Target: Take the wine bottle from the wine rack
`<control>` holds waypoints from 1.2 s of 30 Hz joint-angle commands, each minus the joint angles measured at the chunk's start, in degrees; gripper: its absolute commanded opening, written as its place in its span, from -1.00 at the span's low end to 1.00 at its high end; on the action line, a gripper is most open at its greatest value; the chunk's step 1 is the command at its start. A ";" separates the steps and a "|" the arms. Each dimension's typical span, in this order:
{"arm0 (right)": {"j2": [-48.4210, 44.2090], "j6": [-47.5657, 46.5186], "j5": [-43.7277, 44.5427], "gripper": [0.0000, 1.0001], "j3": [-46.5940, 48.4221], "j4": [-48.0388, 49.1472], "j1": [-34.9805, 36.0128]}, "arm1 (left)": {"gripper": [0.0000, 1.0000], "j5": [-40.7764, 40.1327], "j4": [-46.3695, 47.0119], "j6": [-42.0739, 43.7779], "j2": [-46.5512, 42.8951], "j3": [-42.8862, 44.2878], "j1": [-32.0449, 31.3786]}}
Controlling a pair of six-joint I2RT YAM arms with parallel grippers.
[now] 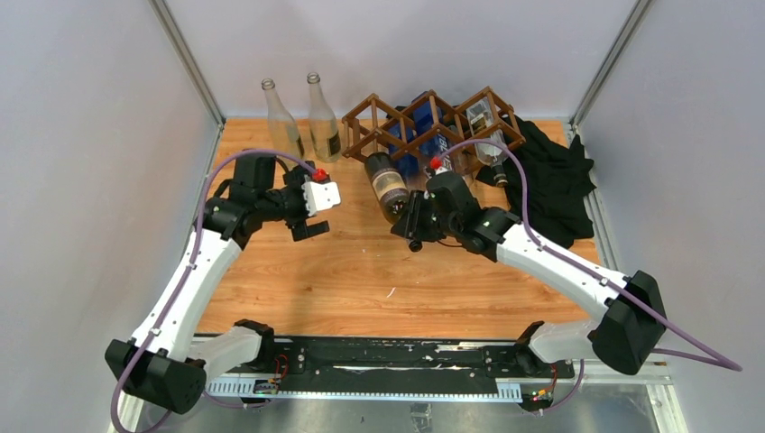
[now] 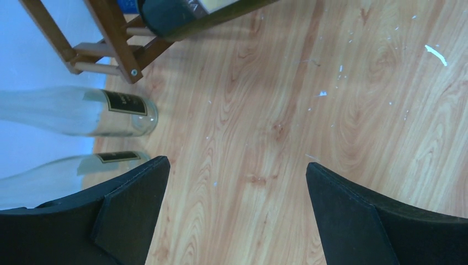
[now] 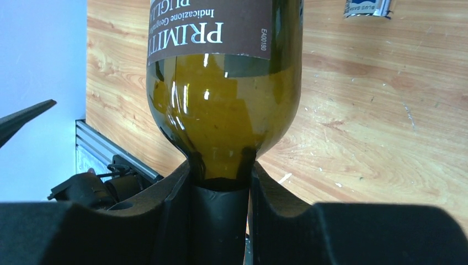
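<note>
The dark brown wooden wine rack [image 1: 431,124] stands at the back centre; its corner slats show in the left wrist view [image 2: 113,41]. A dark green wine bottle [image 1: 389,186] with a brown label lies slanted in front of the rack's lower left cell, base toward the rack. I cannot tell whether its base is still inside the cell. My right gripper [image 1: 412,222] is shut on its black-foiled neck [image 3: 219,221], with the fingers [image 3: 174,193] on either side of it. My left gripper [image 1: 317,210] is open and empty over bare wood [image 2: 237,171], left of the bottle.
Two clear empty bottles [image 1: 281,122] [image 1: 323,122] stand left of the rack and show in the left wrist view [image 2: 83,113]. The rack holds a blue bottle [image 1: 436,135] and a clear one [image 1: 488,137]. A black cloth [image 1: 552,180] lies at the right.
</note>
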 commanded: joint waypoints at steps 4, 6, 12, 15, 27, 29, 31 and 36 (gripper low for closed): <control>2.41 -6.29 -7.85 -1.00 8.20 1.15 2.88 | 1.00 -3.99 4.12 2.29 -5.28 -4.00 -4.95; 4.62 -7.84 -10.33 -1.00 10.94 -0.97 3.27 | 1.00 -4.24 4.12 5.41 -7.36 -5.59 -6.23; 11.53 -11.32 -15.52 -1.00 19.42 -4.74 5.19 | 1.00 -4.52 5.57 13.91 -13.23 -11.40 -11.13; 14.74 -12.20 -17.94 -1.00 23.27 -6.01 5.99 | 1.00 -5.87 11.21 14.74 -16.39 -15.69 -12.80; 21.16 -15.21 -27.15 -1.00 30.69 -7.66 7.75 | 1.00 -8.59 21.72 22.49 -22.31 -27.00 -13.32; 21.69 -15.59 -27.90 -1.00 31.14 -7.66 8.25 | 1.00 -9.02 23.83 22.30 -21.89 -27.73 -13.32; 22.10 -16.01 -28.80 -1.00 31.67 -7.68 8.71 | 1.00 -9.21 24.00 23.17 -21.13 -28.04 -13.32; 21.94 -16.81 -29.64 -1.00 31.84 -7.68 9.06 | 0.99 -9.84 23.92 22.95 -19.95 -28.31 -13.32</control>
